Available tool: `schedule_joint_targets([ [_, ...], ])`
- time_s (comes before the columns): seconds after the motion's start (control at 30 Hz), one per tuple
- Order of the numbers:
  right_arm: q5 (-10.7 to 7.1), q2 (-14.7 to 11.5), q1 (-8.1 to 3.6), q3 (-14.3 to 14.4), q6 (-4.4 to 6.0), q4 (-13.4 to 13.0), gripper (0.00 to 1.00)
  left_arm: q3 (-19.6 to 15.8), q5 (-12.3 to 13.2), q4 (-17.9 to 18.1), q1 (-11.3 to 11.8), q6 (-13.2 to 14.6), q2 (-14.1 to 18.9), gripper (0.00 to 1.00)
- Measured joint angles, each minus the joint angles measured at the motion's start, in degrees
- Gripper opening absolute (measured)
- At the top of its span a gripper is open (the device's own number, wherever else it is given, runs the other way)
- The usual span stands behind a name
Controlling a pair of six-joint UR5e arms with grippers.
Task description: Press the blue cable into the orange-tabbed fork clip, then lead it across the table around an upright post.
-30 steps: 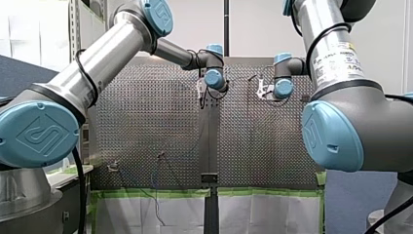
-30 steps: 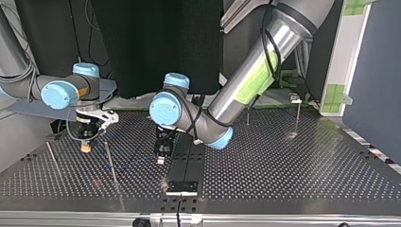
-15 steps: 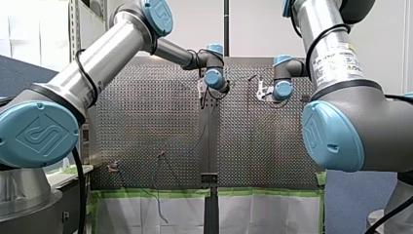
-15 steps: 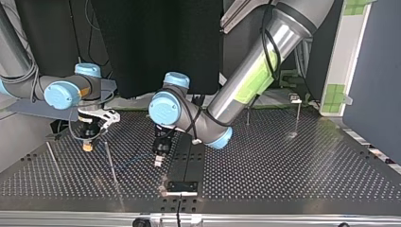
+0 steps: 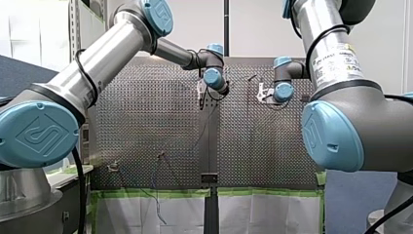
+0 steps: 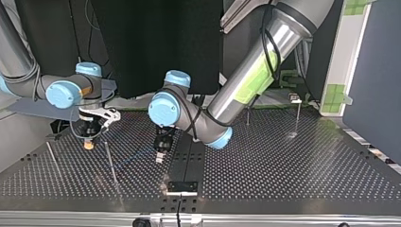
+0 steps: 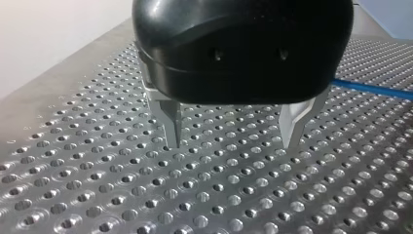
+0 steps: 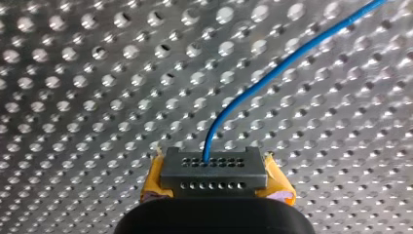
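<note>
On my right arm's tube in the front view, the white label (image 5: 336,59) was too small to read; blue joint caps (image 5: 41,134) carried an embossed logo. Over the perforated table (image 7: 73,185) my left gripper (image 7: 234,141) pointed straight down, metal fingers (image 7: 173,129) spread, nothing between them. My right gripper (image 8: 214,168), yellow pads (image 8: 153,183) pressed in, pinched the blue cable (image 8: 272,73), which ran off across the table and passed beside the left gripper.
</note>
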Motion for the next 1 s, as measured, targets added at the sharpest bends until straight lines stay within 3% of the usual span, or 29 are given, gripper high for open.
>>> schedule_joint_targets([
  [0.37,0.22,2.95,-0.08,0.45,-0.02,-0.08,0.00,-0.03,-3.49,-0.35,0.00,-1.86,-0.02,1.00],
  [0.77,0.85,6.41,-0.54,2.34,0.62,-1.50,0.00,-0.04,-3.69,-0.19,-0.12,-1.69,0.00,1.00],
  [1.0,1.63,7.15,-0.84,3.33,1.14,-2.79,0.00,-0.01,-3.74,-0.12,-0.15,-1.66,0.00,1.00],
])
